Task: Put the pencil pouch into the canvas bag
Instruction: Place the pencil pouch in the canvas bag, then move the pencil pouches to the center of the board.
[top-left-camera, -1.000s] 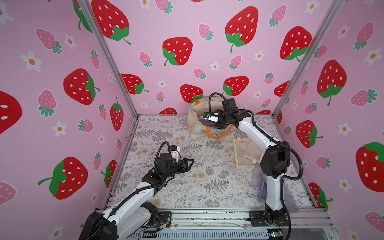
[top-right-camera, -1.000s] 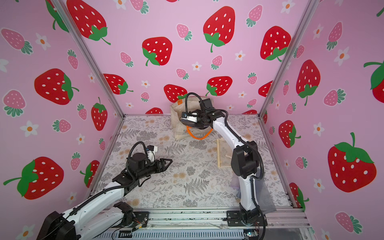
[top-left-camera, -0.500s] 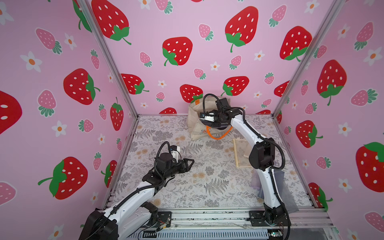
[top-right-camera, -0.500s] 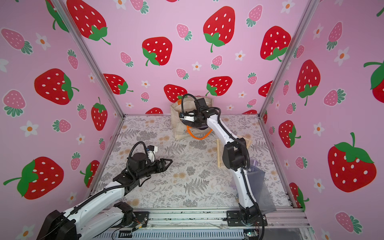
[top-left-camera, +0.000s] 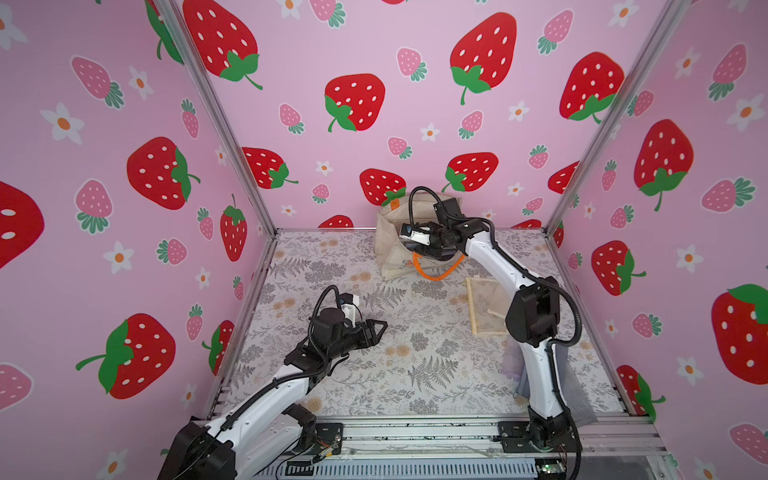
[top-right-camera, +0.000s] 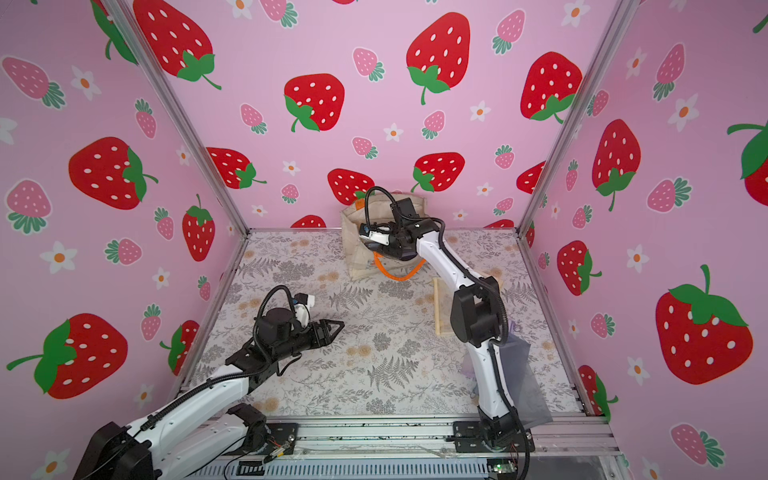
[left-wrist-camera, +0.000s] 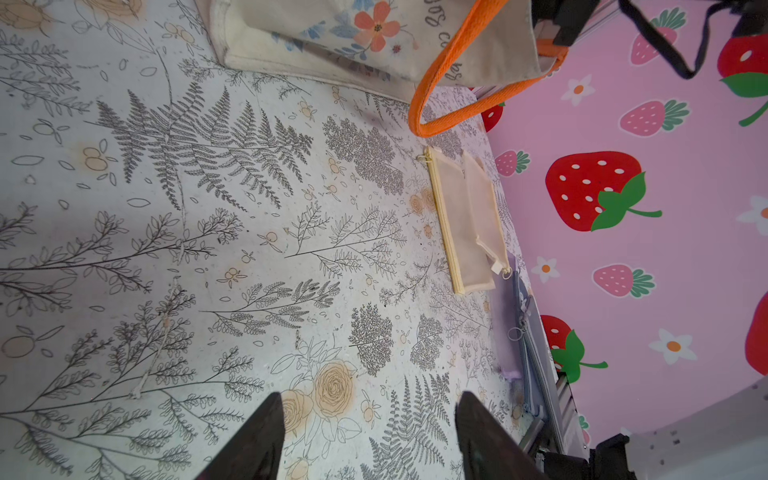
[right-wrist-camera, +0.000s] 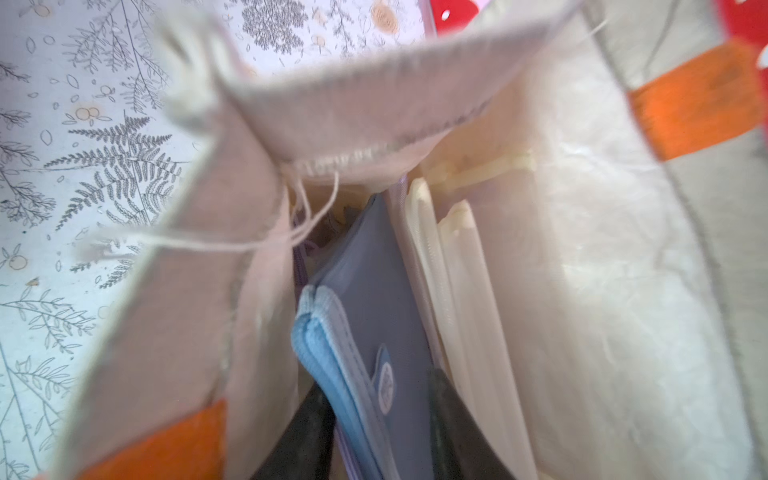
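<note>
**Pink strawberry walls, floral mat**

The blue pencil pouch stands on edge inside the canvas bag, beside cream pouches. My right gripper reaches into the bag's mouth, fingers parted either side of the pouch. Well apart from the bag, my left gripper hovers over the mat, fingers wide, holding nothing.

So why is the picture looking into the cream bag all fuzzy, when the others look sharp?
Right wrist view: the rim of the cream canvas bag sits close to the lens and looks smeared, the blue-grey fabric pouch inside slightly clearer; left wrist view: the fern-print table cover is crisp; both top views: sharp and evenly lit.
</note>
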